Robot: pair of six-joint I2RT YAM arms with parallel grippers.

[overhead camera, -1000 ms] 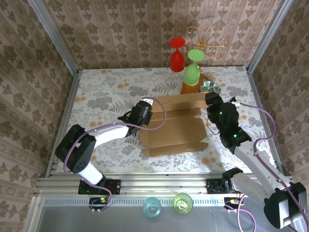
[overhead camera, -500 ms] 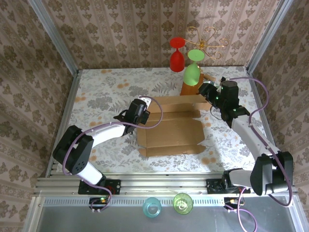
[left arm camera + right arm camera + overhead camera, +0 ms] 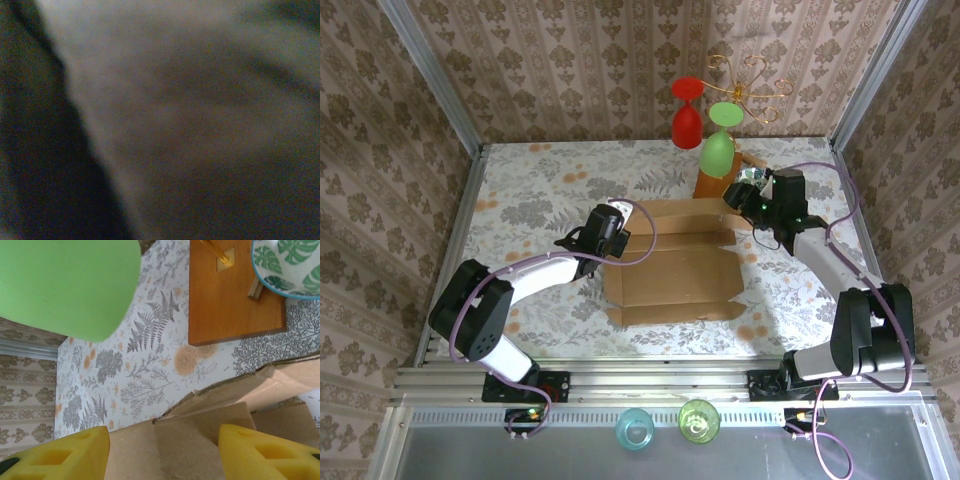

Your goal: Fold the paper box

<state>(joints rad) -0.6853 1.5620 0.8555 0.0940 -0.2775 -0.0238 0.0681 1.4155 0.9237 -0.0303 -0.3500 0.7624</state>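
The paper box [image 3: 672,272] lies opened out in the middle of the table, brown and unprinted, with its back wall [image 3: 685,212] raised. My left gripper [image 3: 623,222] is at the box's back left corner, shut, right against the cardboard. The left wrist view is a dark blur of cardboard [image 3: 200,125] seen very close. My right gripper [image 3: 738,198] is at the back right corner and stands open. In the right wrist view its yellow fingers [image 3: 65,455] are wide apart, and a creased panel of the paper box [image 3: 200,435] lies between and beyond them.
A wooden block stand [image 3: 712,183] sits just behind the box with a green glass [image 3: 718,150] and a red glass [image 3: 686,120] hanging over it. A leaf-patterned bowl [image 3: 757,180] is beside the right gripper. Two cups [image 3: 636,428] stand on the front rail.
My right arm has turned and come lower at the box's back right corner. The box has slid slightly left. The left gripper has shifted a little left with it.
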